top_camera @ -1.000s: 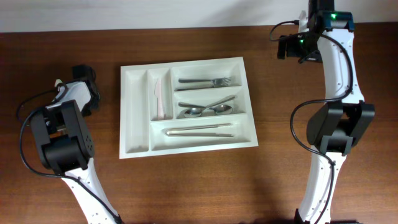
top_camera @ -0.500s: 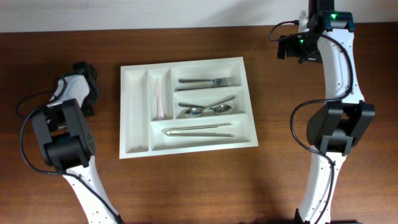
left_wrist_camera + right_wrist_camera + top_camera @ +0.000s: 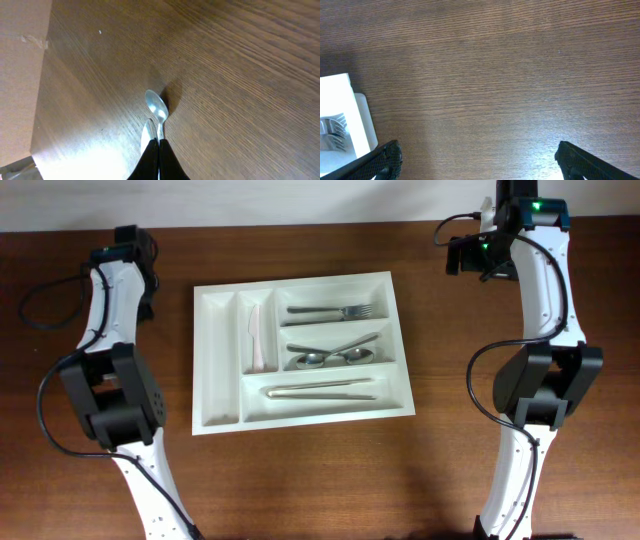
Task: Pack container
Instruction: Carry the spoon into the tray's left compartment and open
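At the rear left of the brown wooden bench (image 3: 495,75), the left end effector (image 3: 159,145) is clamped tight on a slim silver metal spoon (image 3: 156,107). The right end effector (image 3: 480,160) stands wide apart, holding nothing. The large white rectangular plastic cutlery tray (image 3: 216,360) lies mid-bench between both arms.

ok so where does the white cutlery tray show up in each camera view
overhead: the container fills the centre of the picture.
left wrist: not in it; only bare wood and a spoon.
right wrist: one corner of it juts in at the left edge.
shared landmark: the fork, whole in the overhead view, only its tines in the right wrist view.
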You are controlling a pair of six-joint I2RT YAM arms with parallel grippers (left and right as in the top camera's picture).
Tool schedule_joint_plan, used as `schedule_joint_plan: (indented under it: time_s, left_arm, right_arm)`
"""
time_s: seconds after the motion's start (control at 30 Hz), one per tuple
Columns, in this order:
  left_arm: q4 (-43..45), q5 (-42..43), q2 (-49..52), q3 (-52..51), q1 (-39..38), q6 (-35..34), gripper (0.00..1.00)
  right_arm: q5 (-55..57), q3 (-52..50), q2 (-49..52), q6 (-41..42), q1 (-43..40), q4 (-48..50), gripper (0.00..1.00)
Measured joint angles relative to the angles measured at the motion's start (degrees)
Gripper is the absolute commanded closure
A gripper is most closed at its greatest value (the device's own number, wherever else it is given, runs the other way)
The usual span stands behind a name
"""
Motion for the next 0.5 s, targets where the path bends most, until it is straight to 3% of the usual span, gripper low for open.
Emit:
schedule_joint_plan:
  time_s: [0.2,0.5]
  left_arm:
    - [-3.2,4.7,0.0,1.8,-4.2,0.0,0.98]
    - [-2.6,10.6,0.0,1.8,-16.5,-1.8,0.98]
  right_arm:
    - [0.0,0.0,0.0,0.0,0.0,0.0,0.01]
    - [0.0,0.0,0.0,0.0,0.0,0.0,0.01]
